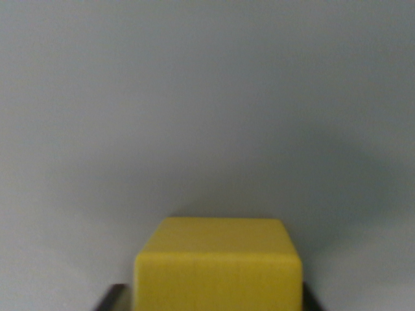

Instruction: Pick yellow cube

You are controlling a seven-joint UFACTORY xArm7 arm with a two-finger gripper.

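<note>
Yellow cube (218, 269) is seen at six o'clock, flanked by dark gripper (211, 299) parts; whether it is clamped cannot be told. Slippage could be caused by shallow contact.

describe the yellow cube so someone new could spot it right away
Start from the plain grey surface filling the wrist view, then drop to the bottom centre. There sits the yellow cube, flanked by dark fingers at its lower corners; it is the only coloured thing.

One yellow cube (218, 267); two dark pincer fingers (111, 298) flanking.
</note>
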